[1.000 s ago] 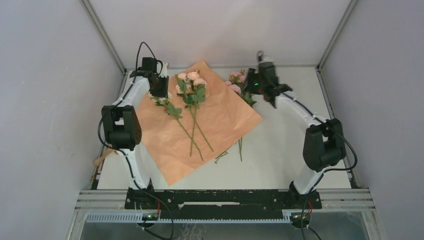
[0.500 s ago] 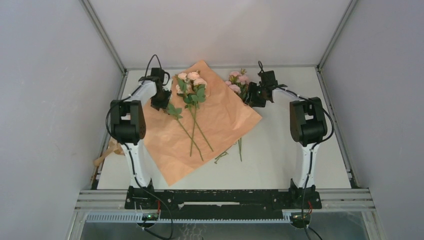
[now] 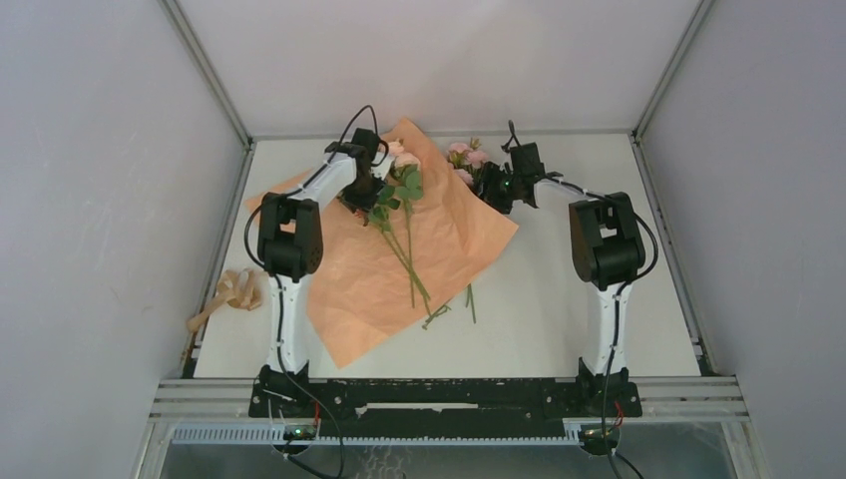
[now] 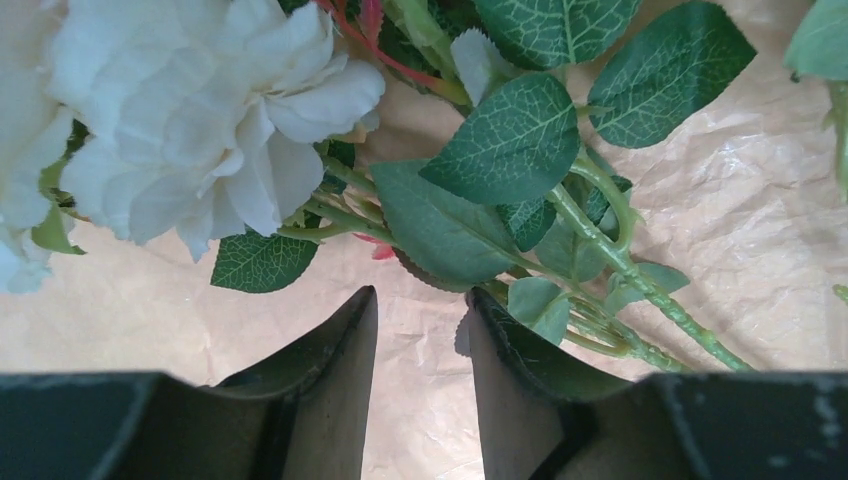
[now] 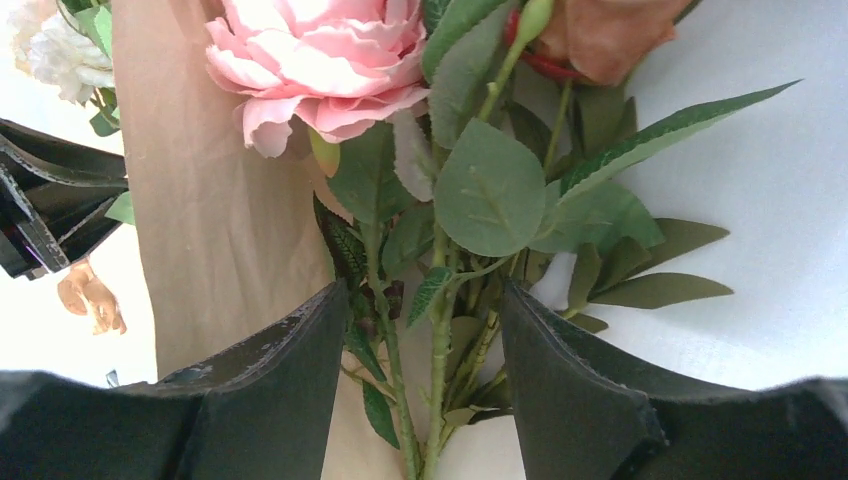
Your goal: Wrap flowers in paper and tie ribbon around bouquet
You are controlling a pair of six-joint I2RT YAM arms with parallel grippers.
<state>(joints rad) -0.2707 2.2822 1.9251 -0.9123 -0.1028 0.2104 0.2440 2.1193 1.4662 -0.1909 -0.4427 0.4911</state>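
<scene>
Closest to me, at the left edge of the table (image 3: 559, 299), the ribbon (image 3: 231, 291) lies in a floppy heap, well away from everything else. Next comes the paper (image 3: 359, 299) — thin and crinkly, so I think it would tear or slide easily. On it lie some flowers (image 3: 404, 190), with their stems pointing toward me. Further back, the left gripper (image 4: 420, 300) sits low over the paper, partly open, with nothing in it. Leaves are just in front of its tips. A second bunch (image 5: 320, 50) lies at the paper's right edge, partly on the table. The right gripper (image 5: 425, 295) is partly open around its stems, not pinching them yet. I think the stems are the place to hold — thin, light and bendy, but tougher than the soft blooms, which would squash.
</scene>
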